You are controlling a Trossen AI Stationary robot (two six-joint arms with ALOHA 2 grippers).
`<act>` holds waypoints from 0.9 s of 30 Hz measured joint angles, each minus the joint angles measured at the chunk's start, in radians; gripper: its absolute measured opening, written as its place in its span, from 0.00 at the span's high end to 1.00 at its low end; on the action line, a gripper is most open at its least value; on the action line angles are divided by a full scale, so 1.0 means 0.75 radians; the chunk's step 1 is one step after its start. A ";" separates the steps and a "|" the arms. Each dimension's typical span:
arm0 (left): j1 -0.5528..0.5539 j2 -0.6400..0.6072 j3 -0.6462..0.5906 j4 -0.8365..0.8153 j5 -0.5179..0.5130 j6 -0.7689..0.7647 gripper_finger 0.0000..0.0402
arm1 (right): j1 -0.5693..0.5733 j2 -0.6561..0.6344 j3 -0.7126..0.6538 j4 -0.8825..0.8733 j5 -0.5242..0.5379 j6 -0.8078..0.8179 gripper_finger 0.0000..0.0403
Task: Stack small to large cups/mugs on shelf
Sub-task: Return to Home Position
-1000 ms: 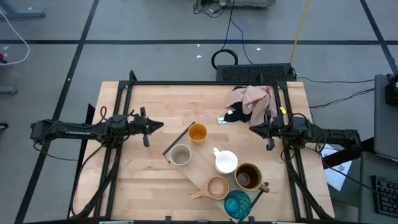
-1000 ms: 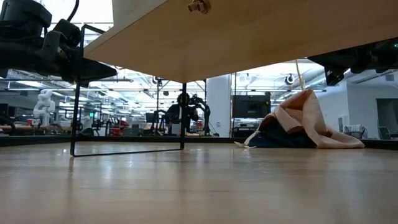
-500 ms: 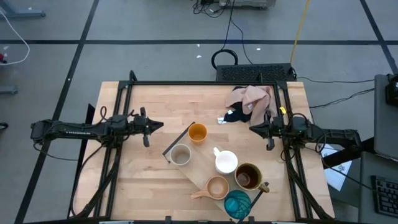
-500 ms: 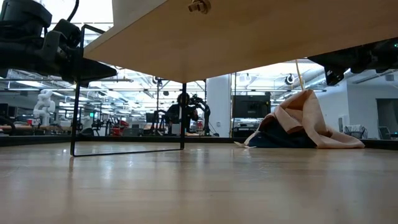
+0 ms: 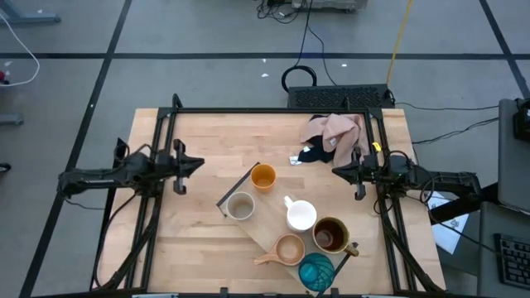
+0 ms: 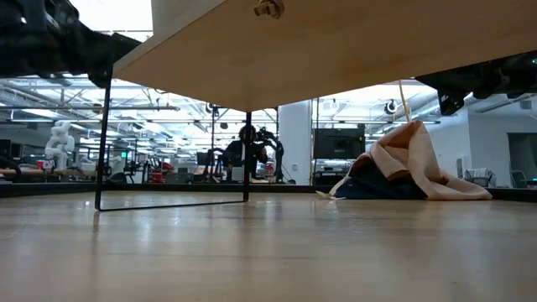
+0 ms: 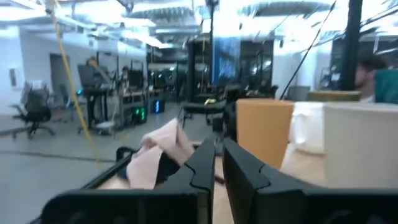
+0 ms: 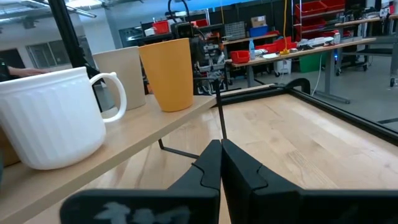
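High view: left claw [image 5: 197, 161] has pulled back toward the tabletop's [image 5: 199, 248] left edge vs half a sec ago, arm folded in tighter; right claw [image 5: 338, 171] hasn't budged, parked by the right rail. All six vessels sit on the shelf [image 5: 265, 223], which lies diagonally mid-tabletop: orange cup [image 5: 263, 176] & beige-grey cup [image 5: 241, 206] at the far end, then white mug [image 5: 301, 216], dark brown mug [image 5: 330, 235], tan cup [image 5: 290, 249], teal cup [image 5: 315, 271] at the near end. Pink cloth [image 5: 339, 131] lies off to the back, apart from the shelf. Low view: the dark left arm [image 6: 50, 38] now sits higher in the top corner than before; shelf underside fills the top, nothing else moved. Left wrist view: claw clenched, only a slit between the fingers [image 7: 199, 171], nothing in it. Right wrist view: claw clenched & empty too, w/ white mug, beige-grey cup and orange cup upright on the board ahead. Read: stacking isn't finished; all six vessels still stand separately.
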 joint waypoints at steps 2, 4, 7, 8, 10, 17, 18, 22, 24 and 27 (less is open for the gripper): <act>-0.022 -0.073 0.000 -0.033 0.000 0.007 0.92 | 0.000 0.000 0.000 0.000 0.000 0.000 1.00; -0.051 -0.115 0.001 -0.077 -0.001 0.003 0.92 | 0.000 0.000 0.000 0.000 0.000 0.000 1.00; -0.119 -0.113 -0.002 -0.160 -0.060 0.000 0.92 | 0.000 0.000 0.000 0.001 0.000 -0.001 1.00; -0.146 -0.114 0.000 -0.189 -0.099 0.006 0.92 | 0.000 0.000 0.000 0.001 -0.001 -0.001 1.00; -0.194 -0.114 0.000 -0.275 -0.180 0.005 0.92 | 0.000 0.000 0.000 0.001 -0.001 -0.001 1.00; -0.236 -0.114 0.001 -0.338 -0.233 0.047 0.92 | 0.000 0.000 0.000 0.001 -0.001 -0.001 1.00; -0.235 -0.114 0.001 -0.338 -0.232 0.071 0.92 | 0.000 0.000 0.000 0.001 -0.001 0.000 1.00; -0.234 -0.114 0.001 -0.341 -0.230 0.094 0.92 | 0.000 0.000 0.000 0.001 -0.001 -0.001 1.00; -0.234 -0.114 0.002 -0.349 -0.195 0.032 0.92 | 0.000 0.000 0.000 0.001 -0.001 0.000 1.00; -0.234 -0.114 0.002 -0.357 -0.137 -0.042 0.92 | 0.000 0.000 0.000 0.001 -0.001 -0.001 1.00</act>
